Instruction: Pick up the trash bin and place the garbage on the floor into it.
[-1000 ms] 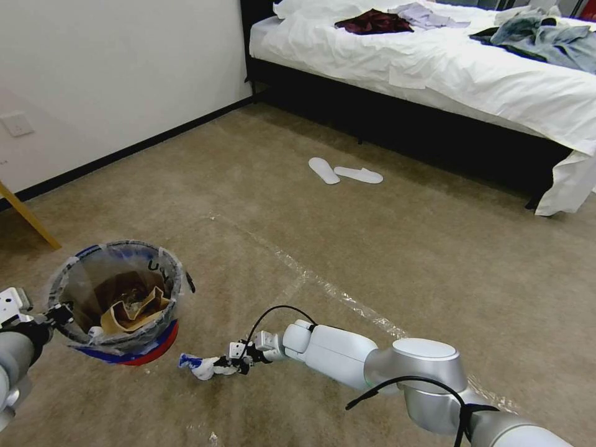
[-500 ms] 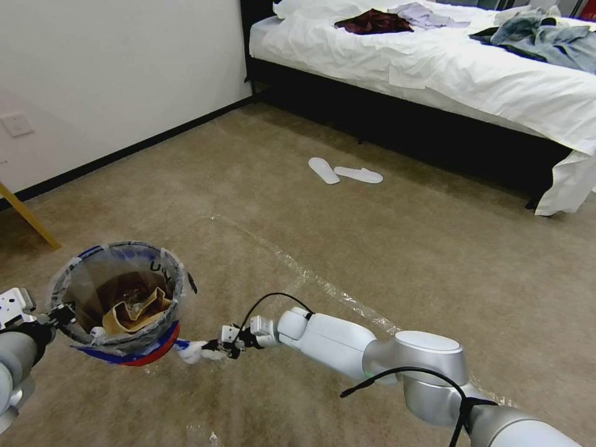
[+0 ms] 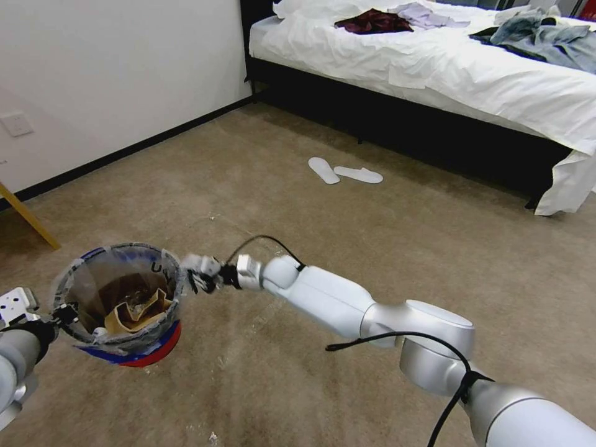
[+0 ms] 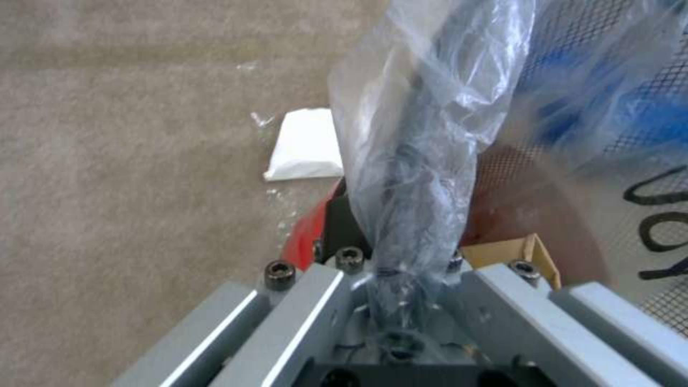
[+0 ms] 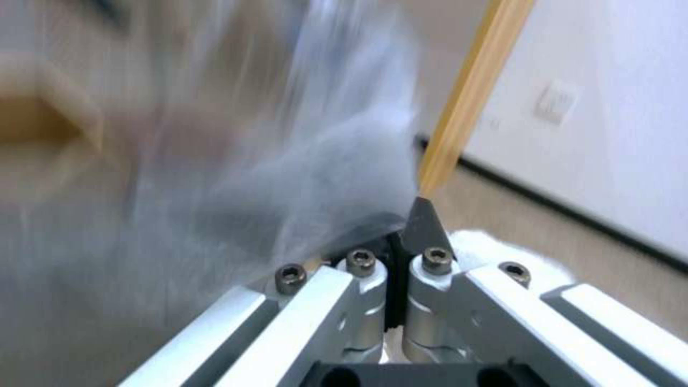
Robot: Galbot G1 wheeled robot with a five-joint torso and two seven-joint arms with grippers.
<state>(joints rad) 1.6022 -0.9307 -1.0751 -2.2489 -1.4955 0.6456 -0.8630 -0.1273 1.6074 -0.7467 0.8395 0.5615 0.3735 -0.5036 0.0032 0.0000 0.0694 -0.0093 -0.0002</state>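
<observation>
Carpet, the beige floor (image 3: pixel 397 261), is filling most of the head view, with a white-sheeted bed (image 3: pixel 434 68) along the far side and a pair of white slippers (image 3: pixel 345 171) lying well apart from the work. Nearer, the trash bin (image 3: pixel 121 298) is hanging off the floor at the robot's left, its clear liner draped over the rim and a torn brown paper bag (image 3: pixel 138 310) already sitting inside. The left gripper (image 4: pixel 401 279) is clamping the bin's rim and liner between closed fingers. The right gripper (image 3: pixel 200 277) is reaching in at rim height, just beside the bin's edge, pinched tight on a small crumpled white piece of garbage (image 3: pixel 197 266). To drop it cleanly, my judgement is that the right gripper should be travelling over the mouth before letting go, since a release at the rim risks the piece sliding down outside or snagging the loose liner. A white scrap (image 4: pixel 305 145) is lying on the carpet beside the bin's base, waiting to be collected. A slanted wooden leg (image 3: pixel 28 217) is standing near the bin, close enough to mind.
</observation>
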